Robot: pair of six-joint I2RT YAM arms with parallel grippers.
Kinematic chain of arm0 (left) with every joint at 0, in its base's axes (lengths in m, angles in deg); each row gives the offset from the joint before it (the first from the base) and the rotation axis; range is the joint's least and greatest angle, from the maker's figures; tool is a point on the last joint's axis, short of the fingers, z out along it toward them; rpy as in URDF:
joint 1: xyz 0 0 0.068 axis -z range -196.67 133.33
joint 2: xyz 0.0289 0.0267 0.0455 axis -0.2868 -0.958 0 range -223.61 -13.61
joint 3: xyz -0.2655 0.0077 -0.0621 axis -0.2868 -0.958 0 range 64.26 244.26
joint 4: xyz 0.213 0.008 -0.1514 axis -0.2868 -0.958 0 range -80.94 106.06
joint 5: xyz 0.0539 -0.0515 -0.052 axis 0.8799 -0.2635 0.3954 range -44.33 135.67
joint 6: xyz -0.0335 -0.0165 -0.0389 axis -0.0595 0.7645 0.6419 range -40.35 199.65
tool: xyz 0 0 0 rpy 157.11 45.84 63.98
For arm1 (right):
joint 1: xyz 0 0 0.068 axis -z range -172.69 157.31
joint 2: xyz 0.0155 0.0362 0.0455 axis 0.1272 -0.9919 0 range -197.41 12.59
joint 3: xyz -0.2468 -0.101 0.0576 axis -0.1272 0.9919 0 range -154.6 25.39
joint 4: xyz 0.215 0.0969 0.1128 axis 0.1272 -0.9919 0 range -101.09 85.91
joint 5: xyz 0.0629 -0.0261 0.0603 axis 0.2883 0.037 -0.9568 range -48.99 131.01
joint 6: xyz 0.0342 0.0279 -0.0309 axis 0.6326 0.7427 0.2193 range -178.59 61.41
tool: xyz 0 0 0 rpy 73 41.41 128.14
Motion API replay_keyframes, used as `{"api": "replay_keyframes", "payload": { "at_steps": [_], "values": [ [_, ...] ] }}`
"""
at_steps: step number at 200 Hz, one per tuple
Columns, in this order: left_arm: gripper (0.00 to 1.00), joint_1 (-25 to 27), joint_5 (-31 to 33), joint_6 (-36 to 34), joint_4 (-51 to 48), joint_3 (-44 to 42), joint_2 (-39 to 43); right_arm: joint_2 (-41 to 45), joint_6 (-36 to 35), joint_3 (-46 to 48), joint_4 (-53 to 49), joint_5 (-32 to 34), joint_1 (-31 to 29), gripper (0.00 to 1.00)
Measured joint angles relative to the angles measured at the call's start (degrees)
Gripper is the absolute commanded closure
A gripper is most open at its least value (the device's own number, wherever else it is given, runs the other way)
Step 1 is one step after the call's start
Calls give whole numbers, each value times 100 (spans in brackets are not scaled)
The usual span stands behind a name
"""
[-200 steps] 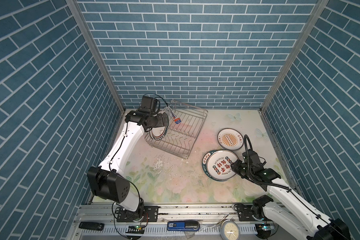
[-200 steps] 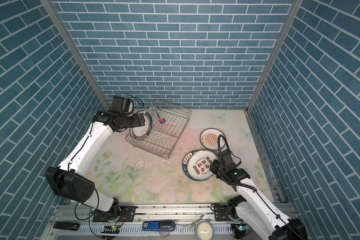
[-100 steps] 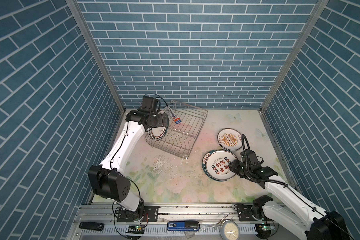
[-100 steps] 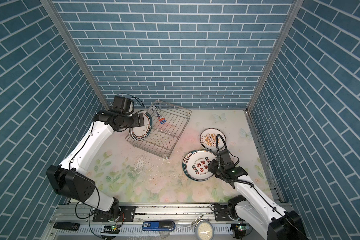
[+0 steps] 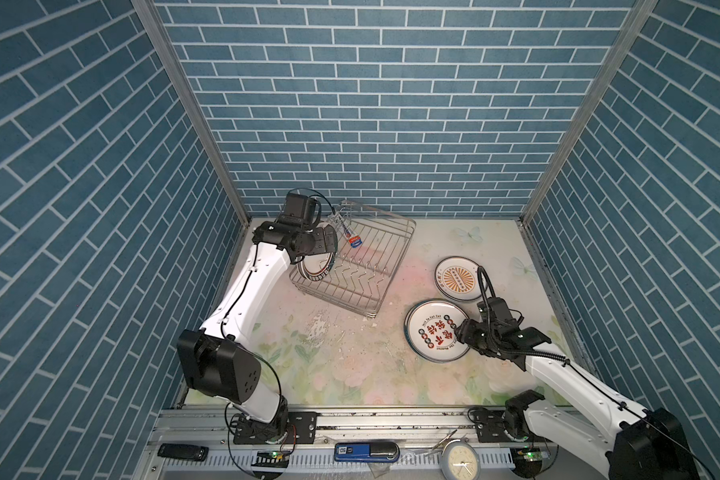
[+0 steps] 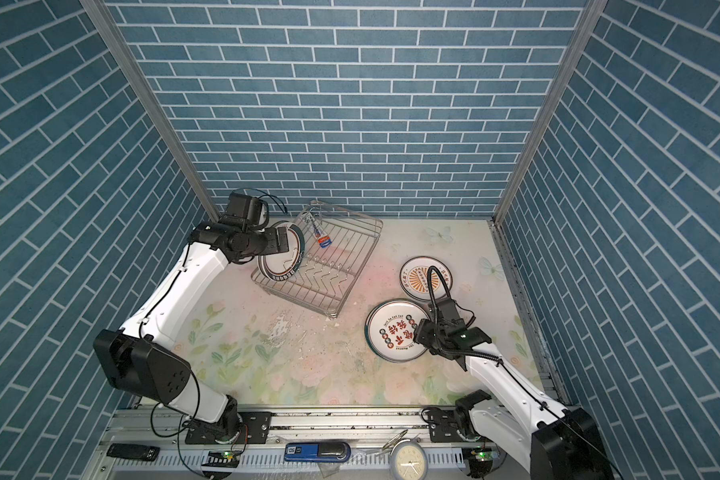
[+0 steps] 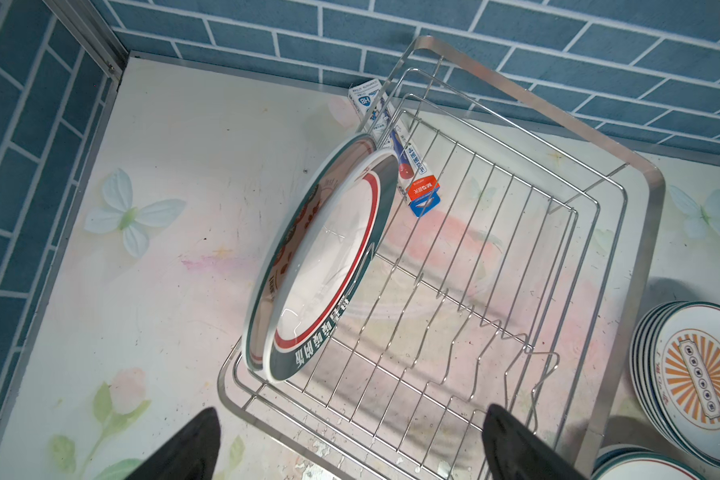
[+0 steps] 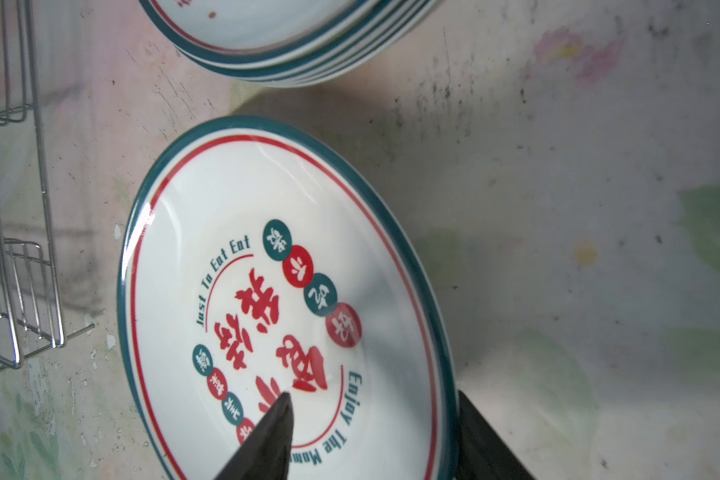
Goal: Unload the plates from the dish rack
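Observation:
The silver wire dish rack [image 5: 395,266] [image 6: 362,257] [image 7: 653,232] stands at the back left. Two plates [image 5: 314,268] [image 6: 279,266] [image 7: 329,266] lean on edge together at its left end. My left gripper [image 5: 327,243] [image 6: 285,241] [image 7: 350,409] hovers open just above them, holding nothing. A red-character plate [image 5: 429,332] [image 6: 391,332] [image 8: 246,232] lies flat on another plate at the right. My right gripper [image 5: 460,332] [image 6: 420,330] [image 8: 373,395] straddles its right rim, open, one finger over the plate's inside and one outside. A sunburst plate stack [image 5: 458,278] [image 6: 420,278] [image 7: 699,370] [image 8: 287,37] sits behind it.
A small blue and orange packet [image 7: 420,187] hangs at the rack's far corner. Blue brick walls close in the left, back and right. A round clock face [image 5: 460,461] and a blue device [image 5: 364,452] lie on the front rail.
The right gripper's jaws have spread apart round the red-character plate's rim, and that arm has shifted slightly. The left arm and the rack's plates have not moved.

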Motion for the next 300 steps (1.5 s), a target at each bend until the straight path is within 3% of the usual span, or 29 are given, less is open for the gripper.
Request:
{"api": "replay_keyframes", "payload": {
  "at_steps": [33,58,83,90,98,186,255,300],
  "values": [
    [1,-2,22,-144,-809,1252,-708,-186,-94,-120,-11,-9,-52,36],
    [1,-4,31,-238,-1034,1272,-833,-321,-149,-177,-42,4,-127,32],
    [1,-4,37,-350,-1132,1049,-741,-295,-236,-203,-140,96,-155,16],
    [1,-4,35,-372,-1130,966,-688,-289,-271,-225,-201,136,-157,6],
    [1,-4,33,-398,-1134,896,-643,-284,-264,-275,-284,179,-160,1],
    [1,-4,13,-597,-1093,876,-962,70,-466,-496,-452,638,-166,1],
    [13,-4,28,-804,-1097,1071,-1541,101,-616,-496,-321,540,-166,1],
    [15,-22,20,-863,-1102,1266,-1858,291,-713,-494,-256,461,-166,1]
  ]
}}
